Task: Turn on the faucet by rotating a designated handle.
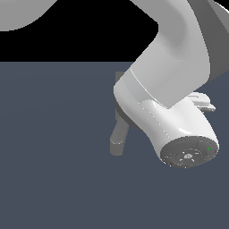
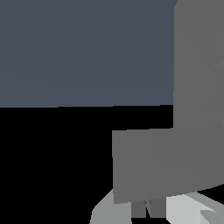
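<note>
The grey faucet (image 1: 119, 117) stands on the dark floor, mostly hidden behind my arm in the exterior view. Its flat backplate (image 1: 119, 78) shows as a sliver, and a thick rounded spout (image 1: 118, 141) juts out below it. The thin handle is hidden in that view. In the wrist view flat grey faucet faces (image 2: 162, 162) fill the right side and lower middle of the frame close up, and I cannot tell which part is the handle. My gripper (image 2: 146, 209) sits right against that grey block, its two dark fingers (image 2: 138, 209) side by side with almost no gap and their tips covered.
My white arm link and its round end cap (image 1: 188, 154) fill the exterior view's right half, in front of the faucet. Dark blue-grey floor (image 1: 53, 156) spreads all round, with black background above it.
</note>
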Available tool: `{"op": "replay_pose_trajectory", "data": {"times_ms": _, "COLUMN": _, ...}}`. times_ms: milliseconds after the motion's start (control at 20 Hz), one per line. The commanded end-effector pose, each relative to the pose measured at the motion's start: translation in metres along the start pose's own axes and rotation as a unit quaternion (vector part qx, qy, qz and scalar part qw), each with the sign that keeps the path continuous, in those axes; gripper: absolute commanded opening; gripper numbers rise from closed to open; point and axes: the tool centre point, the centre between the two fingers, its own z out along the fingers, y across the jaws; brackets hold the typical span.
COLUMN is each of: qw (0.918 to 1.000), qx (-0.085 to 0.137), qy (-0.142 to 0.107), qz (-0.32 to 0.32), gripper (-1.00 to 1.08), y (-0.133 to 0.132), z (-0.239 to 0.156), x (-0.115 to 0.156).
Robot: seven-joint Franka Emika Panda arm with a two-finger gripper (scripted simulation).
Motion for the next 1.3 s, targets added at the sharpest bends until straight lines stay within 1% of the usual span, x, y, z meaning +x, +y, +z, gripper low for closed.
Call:
{"op": "replay_pose_trajectory", "data": {"times_ms": 0, "qw": 0.9983, "qx": 0.009, "qy": -0.034, "qz": 0.047, "gripper": -1.00, "y": -0.001, "z": 0.000, "x": -0.029}}
{"op": "replay_pose_trajectory", "data": {"times_ms": 1200, "qw": 0.9997, "qx": -0.007, "qy": 0.017, "qz": -0.014, "gripper": -1.00, "y": 0.006, "z": 0.000, "x": 0.087}}
{"op": "replay_pose_trajectory", "data": {"times_ms": 1250, "qw": 0.9997, "qx": -0.007, "qy": 0.017, "qz": -0.014, "gripper": -1.00, "y": 0.006, "z": 0.000, "x": 0.087}}
